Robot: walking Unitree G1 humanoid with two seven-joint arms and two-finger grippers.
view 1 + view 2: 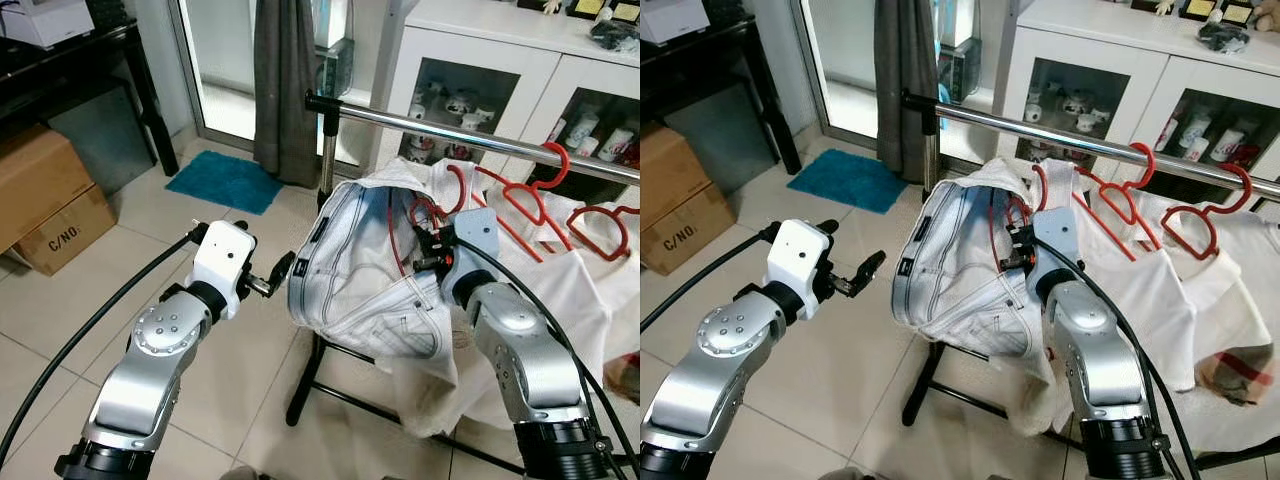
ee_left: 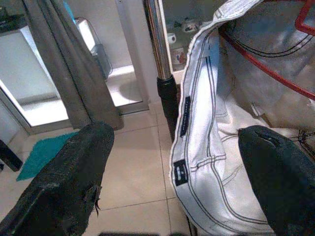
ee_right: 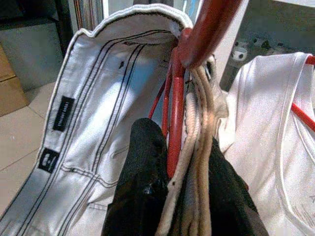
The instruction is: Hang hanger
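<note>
The red hanger [image 3: 176, 105] carrying white jeans [image 1: 362, 272] is being gripped by the right hand [image 1: 432, 252], below the rail [image 1: 470, 133], not yet hooked; the left hand [image 1: 272, 275] is being held open beside the jeans.

Pale beige tiles cover the floor [image 1: 260, 400] before me, glossy and lit by daylight from the glass door [image 1: 225, 60] at the far wall. A grey curtain [image 1: 285, 90] hangs beside that door, and a teal mat [image 1: 225, 182] lies on the tiles just in front of it. To my left stands a black counter [image 1: 70, 60] with a white box on top — under it, two cardboard boxes [image 1: 45, 200], the lower one marked C/NO. To my right a white cabinet [image 1: 500, 70] with glass doors holds cups and small ornaments on its shelves — more small things sit on its top.
</note>
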